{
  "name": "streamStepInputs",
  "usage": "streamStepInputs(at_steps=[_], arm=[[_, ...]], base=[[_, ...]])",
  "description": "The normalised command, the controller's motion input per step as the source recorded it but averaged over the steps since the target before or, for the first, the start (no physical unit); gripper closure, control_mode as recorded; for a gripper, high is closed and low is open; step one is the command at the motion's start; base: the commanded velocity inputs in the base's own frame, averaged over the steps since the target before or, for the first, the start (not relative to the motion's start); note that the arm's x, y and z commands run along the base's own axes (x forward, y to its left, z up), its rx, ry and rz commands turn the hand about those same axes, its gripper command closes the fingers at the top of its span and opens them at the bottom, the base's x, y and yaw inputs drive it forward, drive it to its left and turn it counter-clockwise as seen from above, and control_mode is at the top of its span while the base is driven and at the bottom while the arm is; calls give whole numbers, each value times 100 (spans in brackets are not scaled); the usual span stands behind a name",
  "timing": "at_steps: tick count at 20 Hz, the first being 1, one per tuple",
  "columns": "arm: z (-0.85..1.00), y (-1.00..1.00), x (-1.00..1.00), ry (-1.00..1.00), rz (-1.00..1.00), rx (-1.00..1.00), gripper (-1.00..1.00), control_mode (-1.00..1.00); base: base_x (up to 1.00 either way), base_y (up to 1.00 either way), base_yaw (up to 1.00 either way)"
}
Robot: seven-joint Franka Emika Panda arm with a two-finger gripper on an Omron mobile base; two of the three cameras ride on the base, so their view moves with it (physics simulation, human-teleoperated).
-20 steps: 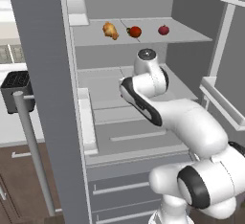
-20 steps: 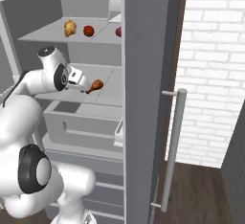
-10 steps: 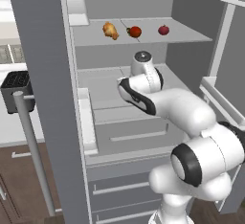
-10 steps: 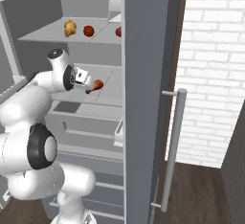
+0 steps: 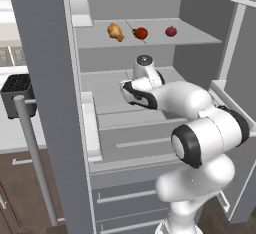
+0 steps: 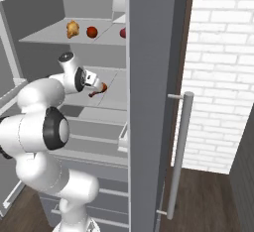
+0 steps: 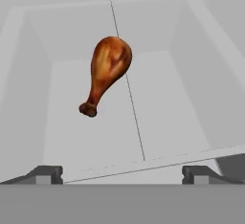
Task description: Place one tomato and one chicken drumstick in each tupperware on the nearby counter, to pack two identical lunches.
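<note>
**Operator:** Hand view status: report the tool (image 7: 119,174) condition.

**Technician:** Tool is open. Both dark fingertips (image 7: 45,174) stand far apart at the lower edge, with nothing between them. A brown chicken drumstick (image 7: 106,72) lies ahead on the pale grey fridge shelf (image 7: 167,103), fat end away from the camera, thin bone end nearer and to the left. No contact between the tool and that drumstick.

**Operator:** Confirm from the base cameras.

**Technician:** Right base view: the same drumstick (image 6: 97,89) lies on the middle shelf (image 6: 114,85), just beyond the hand. Left base view: the arm reaches into the open fridge at middle-shelf level, and the hand is hidden behind the wrist.

**Operator:** Location of the remaining items?

**Technician:** Upper shelf (image 5: 195,37), left base view, left to right: a golden drumstick (image 5: 115,32), a bright red tomato (image 5: 141,33), a darker crimson tomato (image 5: 171,31). All three are apart from one another and well above the arm. Right base view shows the golden drumstick (image 6: 73,29) and the red tomato (image 6: 92,31); the crimson tomato (image 6: 123,32) is partly hidden by the fridge door (image 6: 154,77).
</note>
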Motion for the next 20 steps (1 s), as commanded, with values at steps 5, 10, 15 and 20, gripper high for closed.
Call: streamStepInputs(at_steps=[5, 10, 15, 20], arm=[[-12, 3, 38, 0, 0, 0, -100, -100], [-28, 1, 37, 0, 0, 0, -100, -100], [-22, 0, 36, 0, 0, 0, -100, -100], [-11, 11, 28, 0, -3, 0, -100, -100]], base=[[0, 0, 0], [0, 0, 0], [0, 0, 0], [0, 0, 0]])
